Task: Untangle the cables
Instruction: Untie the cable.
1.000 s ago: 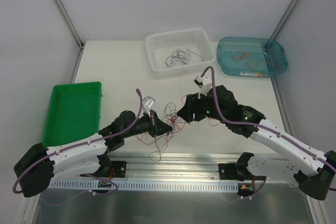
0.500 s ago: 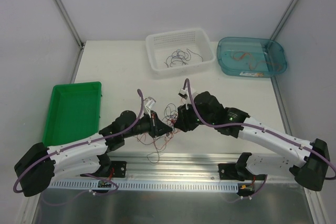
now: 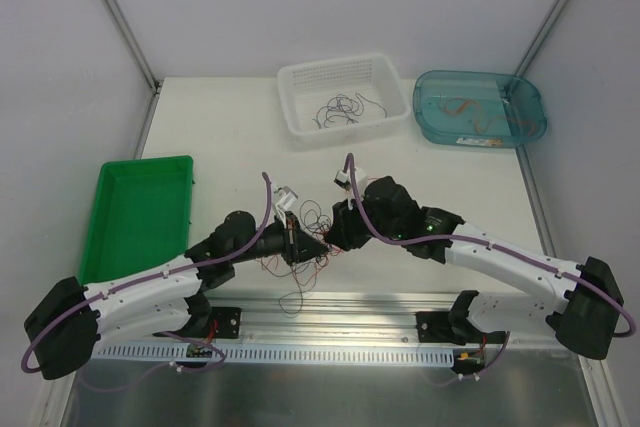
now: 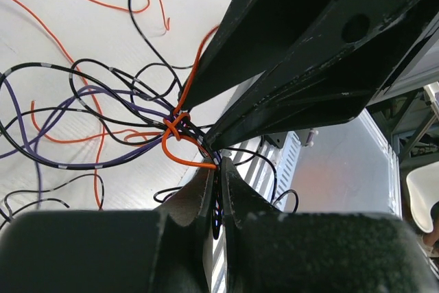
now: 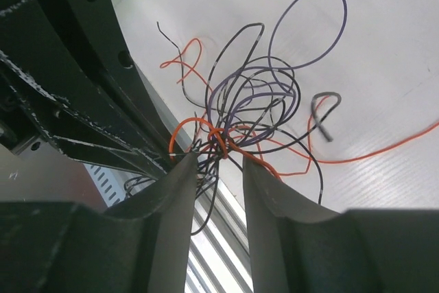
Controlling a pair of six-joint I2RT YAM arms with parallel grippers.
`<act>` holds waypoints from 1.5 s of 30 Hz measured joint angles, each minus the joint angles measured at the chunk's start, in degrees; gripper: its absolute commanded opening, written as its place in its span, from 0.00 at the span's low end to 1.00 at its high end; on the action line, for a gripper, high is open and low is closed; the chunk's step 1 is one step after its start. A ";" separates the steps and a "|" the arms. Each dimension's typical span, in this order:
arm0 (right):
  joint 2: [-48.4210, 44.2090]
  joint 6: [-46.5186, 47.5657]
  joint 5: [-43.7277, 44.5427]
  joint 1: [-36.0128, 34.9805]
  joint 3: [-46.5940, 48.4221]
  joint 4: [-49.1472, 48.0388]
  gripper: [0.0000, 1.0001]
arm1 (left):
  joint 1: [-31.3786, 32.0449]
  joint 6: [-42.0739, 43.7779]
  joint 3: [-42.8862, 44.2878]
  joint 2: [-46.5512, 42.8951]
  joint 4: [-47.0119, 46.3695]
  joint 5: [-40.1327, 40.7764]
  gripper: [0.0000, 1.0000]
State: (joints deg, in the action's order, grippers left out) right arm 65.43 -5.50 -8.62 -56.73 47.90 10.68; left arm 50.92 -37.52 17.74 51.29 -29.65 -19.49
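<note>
Fingers (image 4: 197, 197) of the left gripper (image 4: 218, 178) clamp the cables (image 5: 257, 90) beside the orange knot (image 4: 175, 127); the right gripper (image 5: 218, 169), its fingers parted, should grip close by and pull gently.

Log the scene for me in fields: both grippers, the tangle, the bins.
left gripper: shut on the cables, at the tangle's near edge
right gripper: open, fingers straddling the orange knot
cables: orange, black and purple wires tangled between the two grippers
white basket: far centre, loose wires inside
blue tub: far right, orange strands inside
green tray: left side
</note>
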 measured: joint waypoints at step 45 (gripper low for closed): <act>-14.78 0.17 -5.75 7.37 -4.50 -3.67 0.01 | 0.04 0.61 -6.40 -10.27 2.45 10.71 0.00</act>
State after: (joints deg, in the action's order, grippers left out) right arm 50.65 -5.32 -14.37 -49.36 43.40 7.01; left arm 50.96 -36.91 11.33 41.01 -27.20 -8.78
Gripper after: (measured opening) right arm 0.011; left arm 0.019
